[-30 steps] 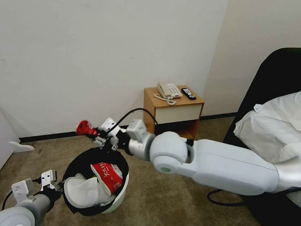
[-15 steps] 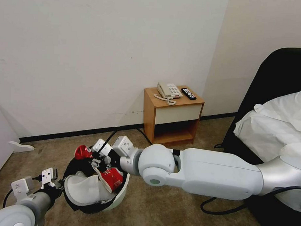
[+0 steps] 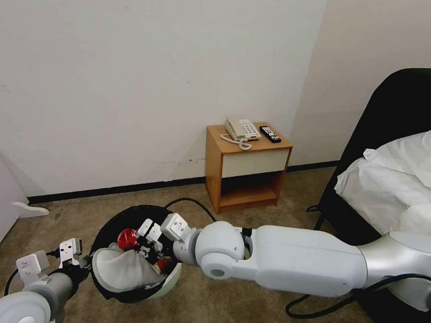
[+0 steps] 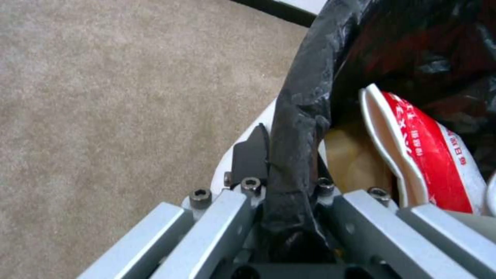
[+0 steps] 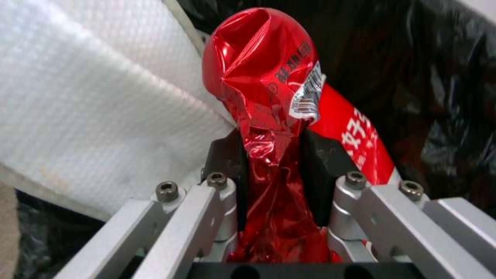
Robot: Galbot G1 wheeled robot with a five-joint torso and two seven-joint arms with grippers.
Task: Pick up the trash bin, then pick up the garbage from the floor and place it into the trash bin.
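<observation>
My right pincer (image 5: 271,155) is clamped on a crumpled red foil snack wrapper (image 5: 263,85), the dark pads pinching its twisted neck while the puffed end sticks out beyond the fingertips. I judge the wrapper nearly weightless, limp and slick; the bunched neck is the sensible place to hold it, since the smooth foil could slide from a looser bite. In the head view the right pincer (image 3: 144,239) sits inside the mouth of the trash bin (image 3: 171,282), with the wrapper (image 3: 126,237) over a white slipper (image 3: 122,269) that lies in the bin. Beside the wrapper lies a red and white packet (image 5: 356,135) against the black liner.

My left pincer (image 4: 284,182) is closed on the bin's rim, gripping the black bag (image 4: 300,128) folded over the white plastic wall. The bin looks light but the bag is soft and slippery, so I think the hold depends on the stiff rim beneath. The bin tilts just above the brown carpet (image 3: 248,304), near a wooden nightstand (image 3: 245,174).
</observation>
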